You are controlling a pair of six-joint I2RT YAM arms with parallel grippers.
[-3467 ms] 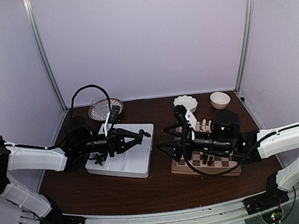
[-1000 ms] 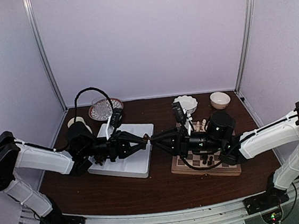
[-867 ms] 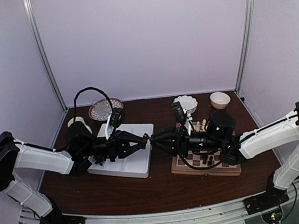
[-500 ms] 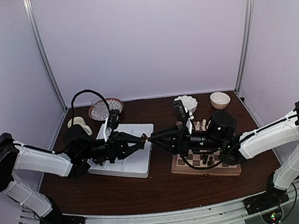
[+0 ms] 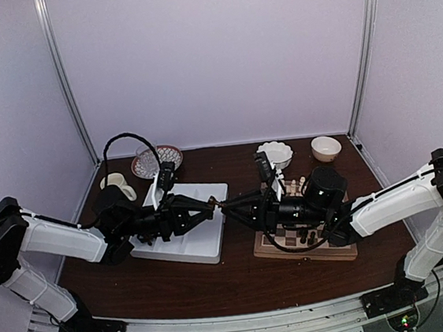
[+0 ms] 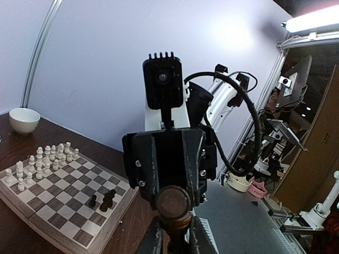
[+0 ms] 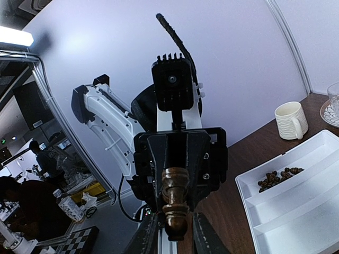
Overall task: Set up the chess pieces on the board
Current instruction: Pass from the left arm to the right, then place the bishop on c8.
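Note:
Between the white tray [image 5: 191, 250] and the board [image 5: 343, 251], a dark brown chess piece [image 5: 216, 207] hangs level in the air. My left gripper [image 5: 209, 208] is shut on one end of it. From the opposite side my right gripper [image 5: 225, 206] faces it. In the right wrist view, the piece [image 7: 176, 203] lies between my right fingers [image 7: 152, 235], which stand close on both sides with thin gaps. Seen from the left wrist, its round end [image 6: 172, 203] sits above my clamped left fingers [image 6: 152, 238]. Other dark pieces [image 5: 304, 237] stand on the board.
Pale chessmen [image 5: 299, 183] line the board's far rows. More dark pieces [image 7: 275, 178] lie in the tray's left compartment. A cream mug [image 5: 115, 182], a patterned dish [image 5: 156, 158], a scalloped white dish [image 5: 275, 152] and a small bowl [image 5: 326, 148] stand along the back.
The two grippers, apart a few seconds ago over the tray and the board, have come together between them. Over the last second the meeting point has drifted slightly left.

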